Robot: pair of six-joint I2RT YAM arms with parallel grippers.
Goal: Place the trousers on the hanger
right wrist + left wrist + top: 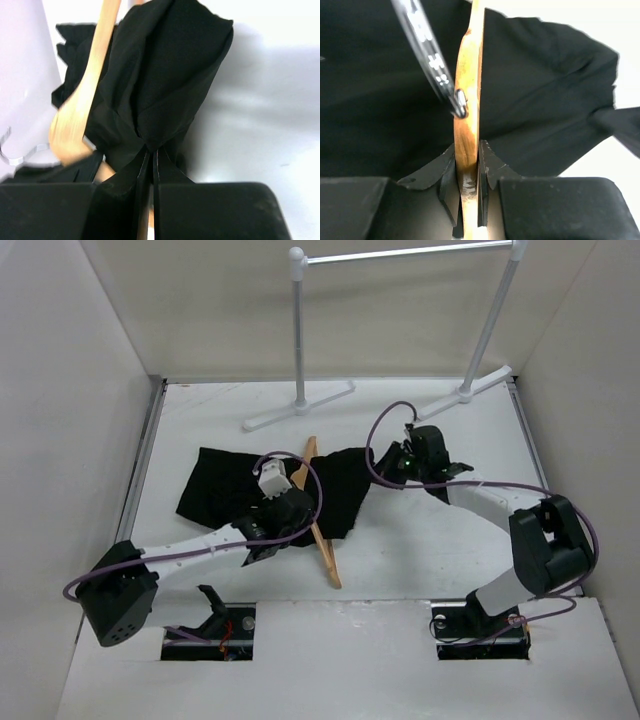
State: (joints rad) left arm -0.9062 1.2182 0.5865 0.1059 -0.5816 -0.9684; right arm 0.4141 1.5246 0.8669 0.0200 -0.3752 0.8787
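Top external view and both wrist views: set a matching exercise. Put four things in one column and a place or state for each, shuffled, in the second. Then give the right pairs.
Column one
1. left gripper
2. right gripper
3. rail stand
4. trousers

Column two
A. upright at the far end of the table
B. jaws shut on the wooden hanger
C. black, lying on the table
D. jaws shut on a bunch of black fabric

Pairs: 1-B, 2-D, 3-A, 4-C
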